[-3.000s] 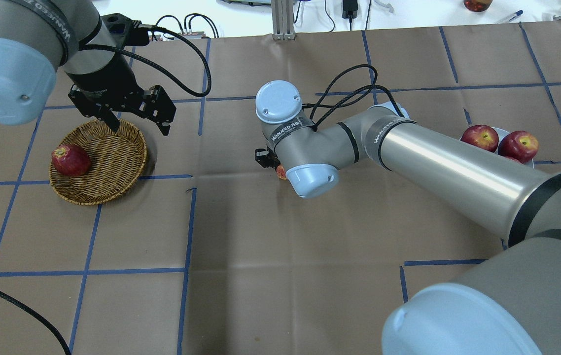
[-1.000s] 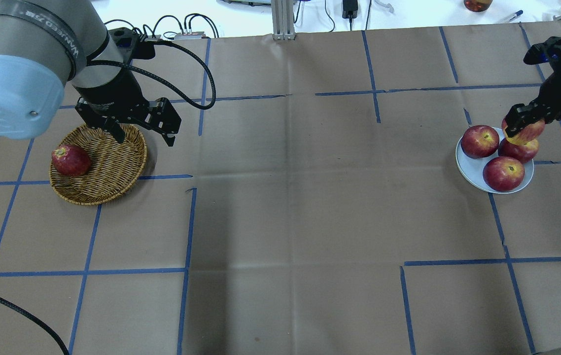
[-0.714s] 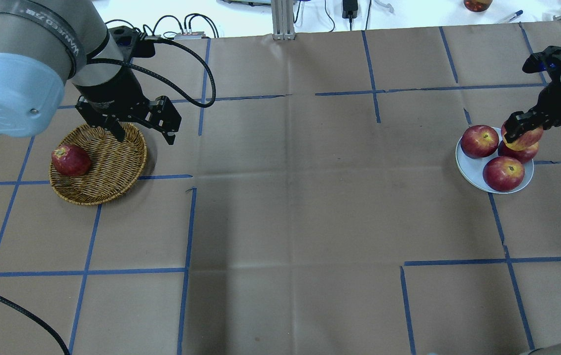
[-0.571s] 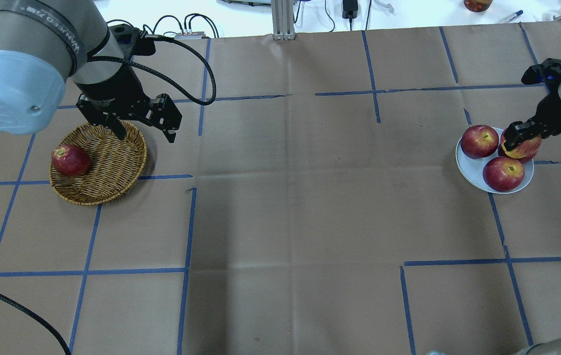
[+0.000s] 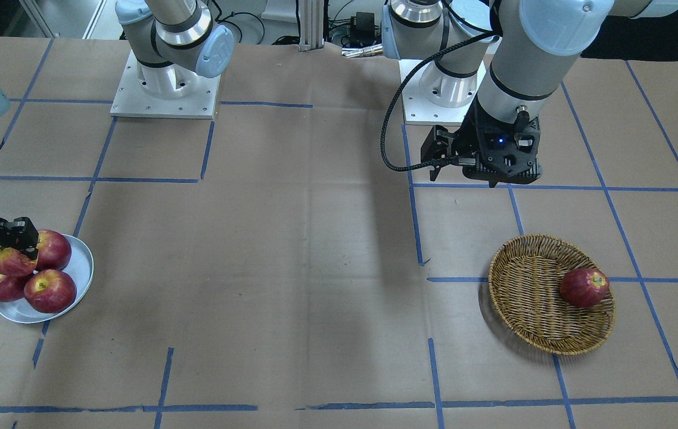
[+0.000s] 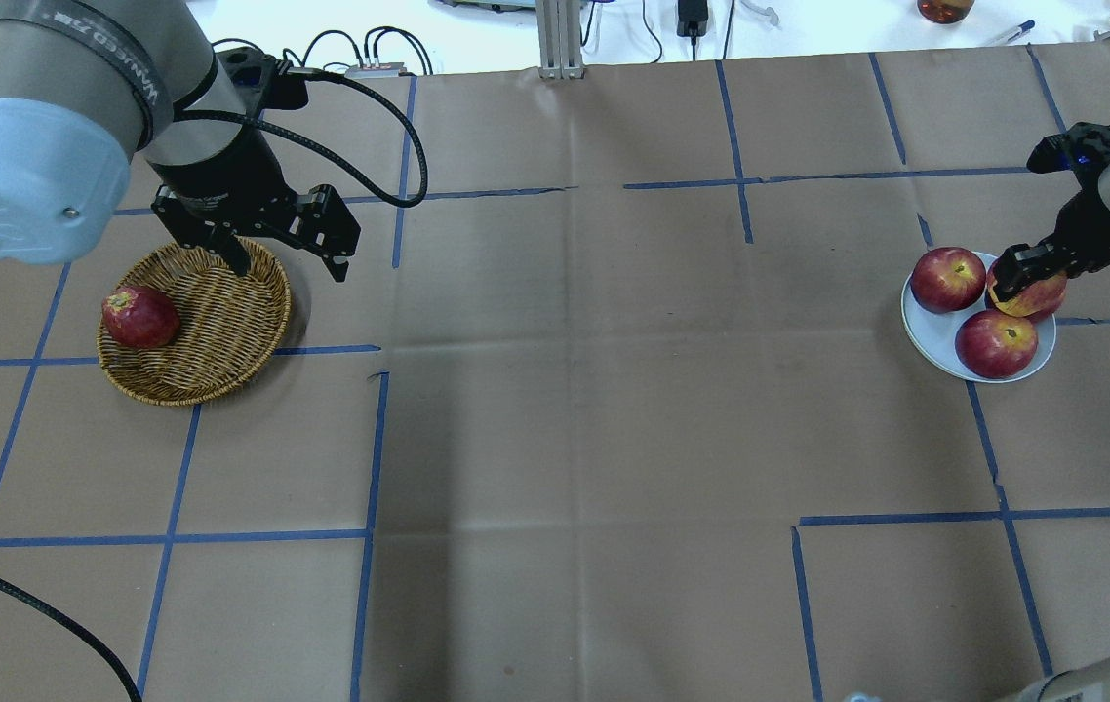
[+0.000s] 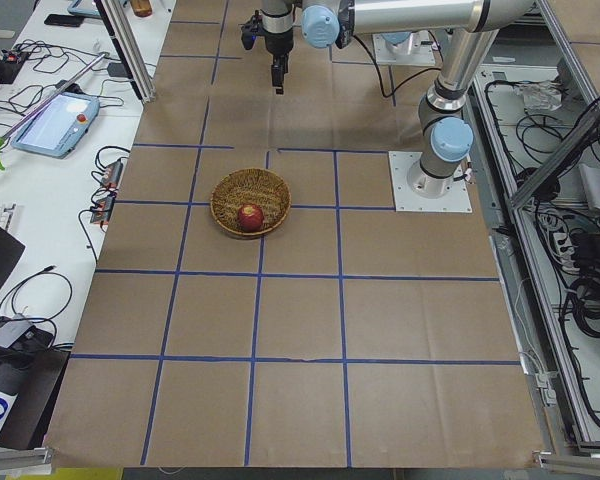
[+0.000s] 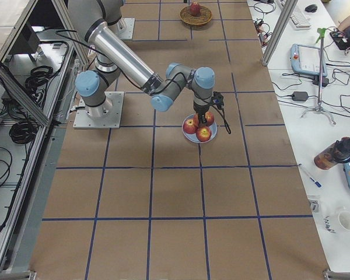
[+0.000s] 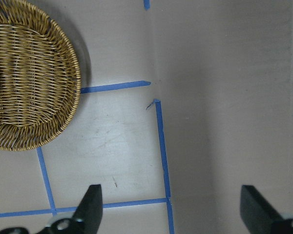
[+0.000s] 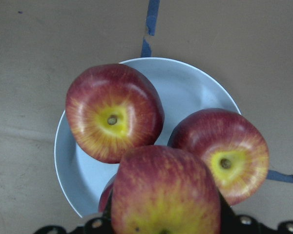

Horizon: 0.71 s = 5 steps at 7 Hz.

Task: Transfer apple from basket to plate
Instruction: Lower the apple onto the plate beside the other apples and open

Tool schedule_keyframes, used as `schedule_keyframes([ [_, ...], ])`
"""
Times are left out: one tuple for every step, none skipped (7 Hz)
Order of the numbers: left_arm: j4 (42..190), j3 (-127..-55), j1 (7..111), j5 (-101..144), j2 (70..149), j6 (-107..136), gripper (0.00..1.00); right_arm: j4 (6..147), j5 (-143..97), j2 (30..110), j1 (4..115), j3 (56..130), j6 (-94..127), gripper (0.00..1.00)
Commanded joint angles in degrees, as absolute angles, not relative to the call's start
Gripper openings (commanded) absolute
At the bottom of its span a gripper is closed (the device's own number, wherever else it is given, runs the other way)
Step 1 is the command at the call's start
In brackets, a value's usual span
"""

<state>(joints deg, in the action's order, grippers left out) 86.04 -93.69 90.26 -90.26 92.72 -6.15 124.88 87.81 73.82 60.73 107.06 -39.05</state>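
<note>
My right gripper [image 6: 1020, 276] is shut on the paler apple [image 6: 1038, 295], pinkish-red with a yellow patch. It holds it low over the far right of the pale plate [image 6: 928, 330], against the three deep-red apples there. In the right wrist view the apple [image 10: 163, 195] fills the bottom, above the plate [image 10: 185, 90], with two deep-red apples beyond it. In the front view the apple [image 5: 10, 261] sits on the pile on the plate [image 5: 81, 268]. My left gripper [image 6: 284, 261] is open and empty high above the bare table beside the wicker basket [image 6: 214, 336].
A dark red apple [image 6: 138, 317] lies at the left side of the basket; the front view shows it [image 5: 583, 287] too. Blue tape lines cross the brown paper table cover. Cables and small items lie beyond the far table edge.
My right arm has carried the paler apple from the table's middle to the plate and lowered it onto the pile over the last second. My left gripper has barely moved.
</note>
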Motion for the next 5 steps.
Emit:
schedule_keyframes([
  [86.04,-93.6,90.26,-90.26,92.72,-6.15,0.99,124.89,87.89,74.34,60.91,106.18,-38.76,1.0],
  [86.04,-93.6,90.26,-90.26,92.72,-6.15,0.99,124.54,87.98,75.05,61.34,104.52,-38.76,1.0],
  [86.04,-93.52,90.26,-90.26,92.72,-6.15,0.99,123.58,87.98,75.93,61.61,102.59,-38.76,1.0],
  [86.04,-93.52,90.26,-90.26,92.81,-6.15,0.99,122.1,87.89,76.89,62.92,101.26,-38.76,1.0],
  [86.04,-93.52,90.26,-90.26,92.81,-6.15,0.99,118.95,87.37,79.25,65.28,99.51,-38.06,1.0],
])
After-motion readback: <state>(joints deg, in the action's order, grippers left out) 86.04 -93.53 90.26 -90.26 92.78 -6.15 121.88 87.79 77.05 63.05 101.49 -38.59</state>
